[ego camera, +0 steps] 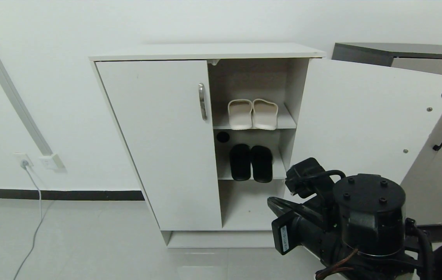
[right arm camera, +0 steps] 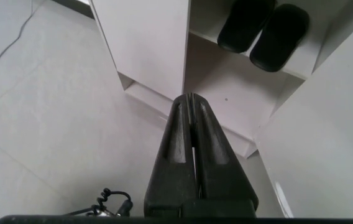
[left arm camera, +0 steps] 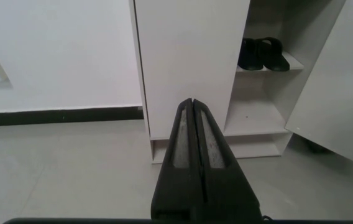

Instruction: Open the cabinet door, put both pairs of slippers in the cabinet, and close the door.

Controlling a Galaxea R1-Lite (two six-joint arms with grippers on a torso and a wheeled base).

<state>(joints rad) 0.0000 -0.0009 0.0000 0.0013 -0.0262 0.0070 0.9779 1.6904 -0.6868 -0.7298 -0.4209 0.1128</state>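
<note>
The white cabinet (ego camera: pixel 205 50) stands with its right door (ego camera: pixel 364 120) swung wide open. Cream slippers (ego camera: pixel 252 114) sit side by side on the upper shelf (ego camera: pixel 287 123), and black slippers (ego camera: pixel 261 163) on the middle shelf (ego camera: pixel 279 172).

Bright, even indoor light; cabinet (ego camera: pixel 158 144) shaded inside, soft glare on floor tiles (ego camera: pixel 88 241).

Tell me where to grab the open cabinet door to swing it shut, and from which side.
Take the open right door at its free vertical edge, beside the two screw heads, far from the hinges. Its inner face looks toward the robot, so its handle is probably on the hidden outer face. Bring the right end effector around that edge from the robot's right and push.
</note>
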